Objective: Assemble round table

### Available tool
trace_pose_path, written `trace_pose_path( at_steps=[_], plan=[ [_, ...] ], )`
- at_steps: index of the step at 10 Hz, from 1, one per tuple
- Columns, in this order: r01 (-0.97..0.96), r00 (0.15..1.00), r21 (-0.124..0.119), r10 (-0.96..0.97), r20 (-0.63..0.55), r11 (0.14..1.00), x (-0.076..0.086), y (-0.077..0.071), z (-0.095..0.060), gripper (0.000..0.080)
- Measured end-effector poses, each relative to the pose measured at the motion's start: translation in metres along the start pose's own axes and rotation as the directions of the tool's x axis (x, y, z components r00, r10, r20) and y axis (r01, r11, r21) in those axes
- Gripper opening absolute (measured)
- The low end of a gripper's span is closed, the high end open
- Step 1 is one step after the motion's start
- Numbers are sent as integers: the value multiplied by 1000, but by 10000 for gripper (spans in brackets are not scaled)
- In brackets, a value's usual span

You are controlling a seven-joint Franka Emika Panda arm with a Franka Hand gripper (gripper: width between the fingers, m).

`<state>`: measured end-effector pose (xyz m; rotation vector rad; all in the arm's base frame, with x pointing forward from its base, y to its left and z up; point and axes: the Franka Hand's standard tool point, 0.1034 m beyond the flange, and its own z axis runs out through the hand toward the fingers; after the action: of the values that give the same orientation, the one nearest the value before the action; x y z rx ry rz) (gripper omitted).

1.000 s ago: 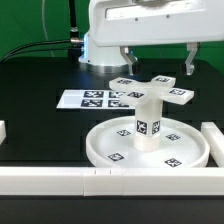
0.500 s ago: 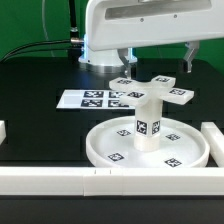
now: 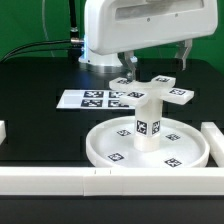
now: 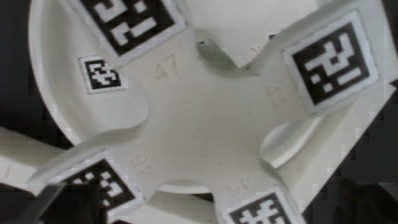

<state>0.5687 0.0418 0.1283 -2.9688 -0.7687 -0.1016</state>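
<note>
The large rimmed round disc (image 3: 100, 150) lies flat on the black table. The short cylindrical leg (image 3: 148, 122) stands upright at its centre. The four-armed cross-shaped foot (image 3: 152, 88) sits on top of the leg. My gripper (image 3: 155, 58) hovers just above the foot. It is open and empty, with one finger over each side of the foot and apart from it. In the wrist view the foot (image 4: 214, 110) with its square tags fills the frame, seen from close above. My fingertips are not clearly seen there.
The marker board (image 3: 90, 98) lies flat behind the disc, toward the exterior view's left. Long white bars border the front (image 3: 60, 180), the right (image 3: 212, 135) and the left edge (image 3: 3, 130). Cables run at the back left.
The gripper has shifted slightly above the foot and turned. Disc, leg and foot have not moved.
</note>
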Motion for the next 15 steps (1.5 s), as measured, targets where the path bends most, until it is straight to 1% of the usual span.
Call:
trace_pose_path(
  at_steps=[1,2,4,7,8,10,11,13,15],
  plan=[
    [74,997,-1,-74,1,997,0,1,0,648],
    [229,973,-17,-229,18,973,-1,1,0,648],
    [425,905,-25,-424,41,905,-2,2,1,648],
    [599,800,-19,-597,53,801,-4,5,0,648],
    [622,782,-19,-620,57,783,-4,6,0,648],
    [730,683,-15,-728,67,683,-5,9,0,648],
    [787,615,-20,-784,83,616,-4,7,1,648],
    [852,522,-9,-847,103,524,-5,2,3,648],
    [911,409,7,-905,116,412,-7,5,4,648]
  ],
)
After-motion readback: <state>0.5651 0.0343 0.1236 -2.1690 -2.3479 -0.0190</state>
